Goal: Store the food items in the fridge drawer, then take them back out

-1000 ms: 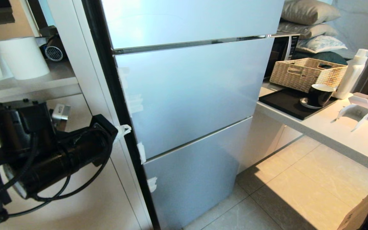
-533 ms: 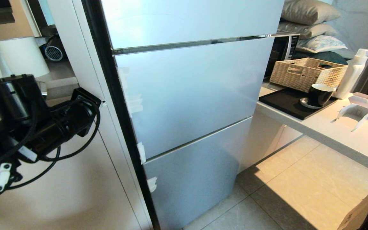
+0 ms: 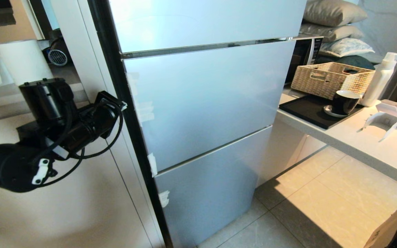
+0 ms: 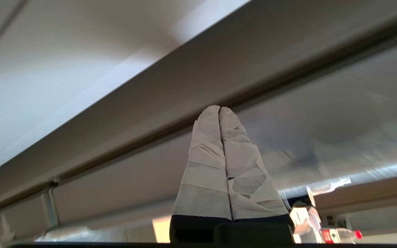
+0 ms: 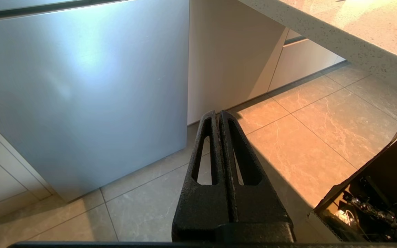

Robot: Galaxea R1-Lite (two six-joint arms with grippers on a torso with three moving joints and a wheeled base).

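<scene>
- Clearly little is done: the fridge [image 3: 202, 103] stands fully shut, so the fridge drawer and the food items are nowhere in sight.
- Opening comes first, I'd judge: the left gripper [image 3: 122, 105], taped fingers [image 4: 240, 162] pressed together and empty, sits at the door's left edge.
- Parked low, the right gripper [image 5: 219, 115] is closed on nothing.

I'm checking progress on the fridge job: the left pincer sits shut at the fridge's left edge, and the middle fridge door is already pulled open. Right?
Not quite. The left pincer is indeed shut at the left edge of the fridge, but the middle door is closed, flush with the panels above and below it, as the head view shows.
</scene>
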